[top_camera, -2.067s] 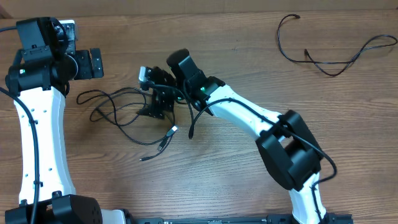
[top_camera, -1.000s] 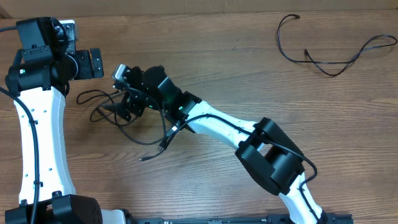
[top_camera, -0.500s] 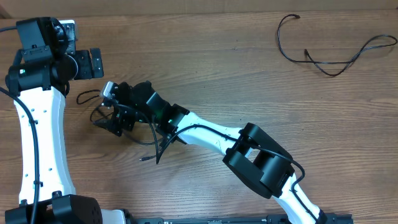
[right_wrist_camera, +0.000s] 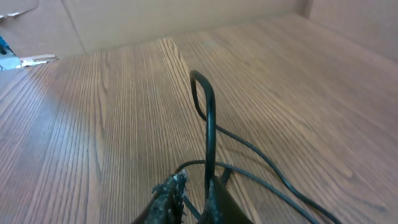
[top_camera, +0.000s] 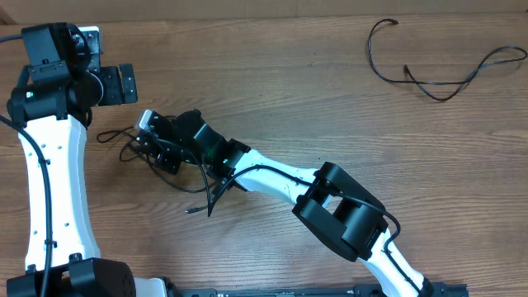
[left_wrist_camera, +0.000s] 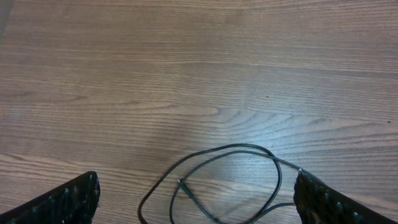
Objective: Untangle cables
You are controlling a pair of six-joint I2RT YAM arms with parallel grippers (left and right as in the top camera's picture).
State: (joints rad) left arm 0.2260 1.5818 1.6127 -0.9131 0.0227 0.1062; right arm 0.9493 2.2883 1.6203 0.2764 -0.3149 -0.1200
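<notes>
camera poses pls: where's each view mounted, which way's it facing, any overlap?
Overhead: fixed above the table, looking straight down; shows left arm, right arm, left claw and right claw.
Left wrist: on the left arm, looking down at the wood; its fingertips sit wide apart in the bottom corners.
Right wrist: on the right arm, looking low along the table; its fingers pinch a strand of the tangled cables.
Shared: all three appear to see that tangle; only overhead sees the loose cable.

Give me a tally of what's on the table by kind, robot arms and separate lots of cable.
Robot arms: 2 (left arm, right arm)
Cable lots: 2 (tangled cable bunch by the left arm, loose cable lying apart)
Total: 4
</notes>
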